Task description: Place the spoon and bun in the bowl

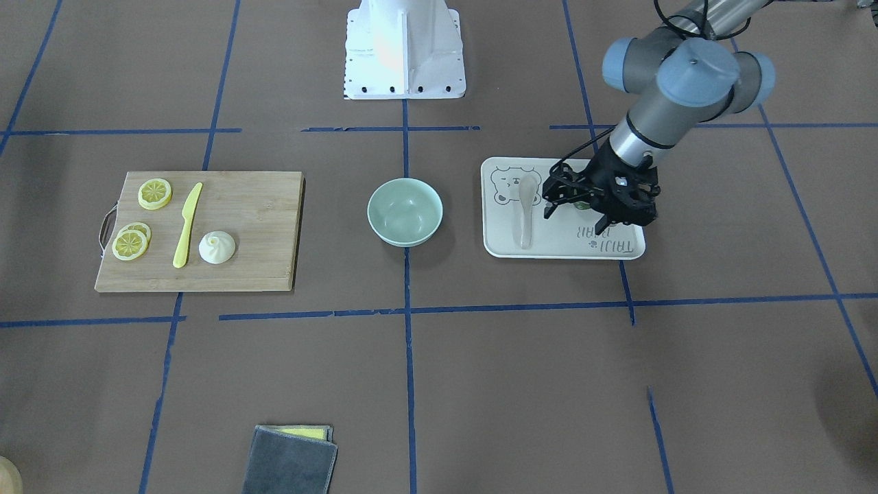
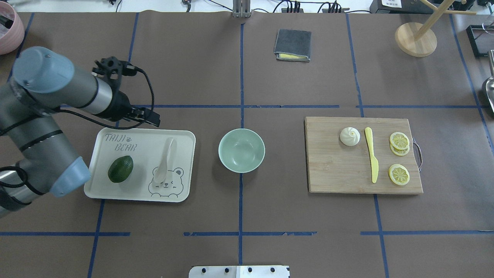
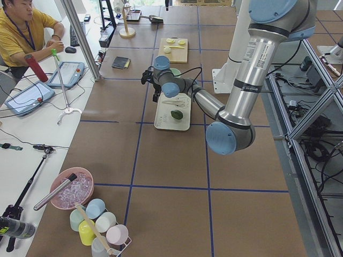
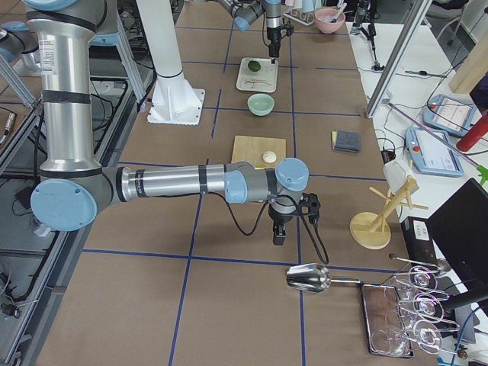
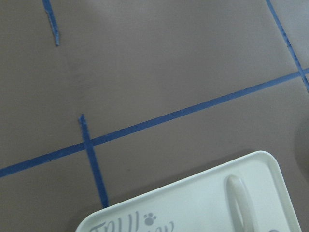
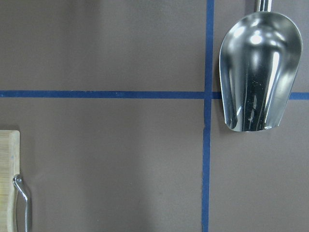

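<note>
Left gripper is hovering over the tray, jaws wide and empty, probably lining up on the spoon at its 9 o'clock in the front view. Bowl is sitting further toward 9. Bun is waiting on the board. Right gripper is idling far off; its jaws are wide open.

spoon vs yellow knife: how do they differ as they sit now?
Colour: the spoon is pale off-white, the knife yellow.
Shape: the spoon has an oval scoop, the knife a flat tapered blade.
Place: the spoon lies on the bear tray beside an avocado; the knife lies on the cutting board between the bun and lemon slices.
Shared: both lie flat, outside the bowl, with nothing gripping them.
</note>
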`<action>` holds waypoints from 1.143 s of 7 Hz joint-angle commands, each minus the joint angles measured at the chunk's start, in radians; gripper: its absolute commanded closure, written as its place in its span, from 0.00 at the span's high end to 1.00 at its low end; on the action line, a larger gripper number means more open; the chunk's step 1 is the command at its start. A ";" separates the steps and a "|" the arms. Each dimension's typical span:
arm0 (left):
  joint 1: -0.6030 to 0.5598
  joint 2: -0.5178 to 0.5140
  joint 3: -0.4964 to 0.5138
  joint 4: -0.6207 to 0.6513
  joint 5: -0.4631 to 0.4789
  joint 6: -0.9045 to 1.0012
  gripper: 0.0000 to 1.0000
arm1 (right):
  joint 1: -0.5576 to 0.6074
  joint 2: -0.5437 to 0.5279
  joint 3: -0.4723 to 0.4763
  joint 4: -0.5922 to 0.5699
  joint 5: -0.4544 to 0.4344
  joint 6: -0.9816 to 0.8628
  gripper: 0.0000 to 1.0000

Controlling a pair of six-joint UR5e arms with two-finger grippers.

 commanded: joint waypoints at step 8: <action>0.140 -0.061 0.128 0.037 0.060 -0.001 0.44 | -0.001 0.009 -0.031 0.000 0.004 -0.005 1.00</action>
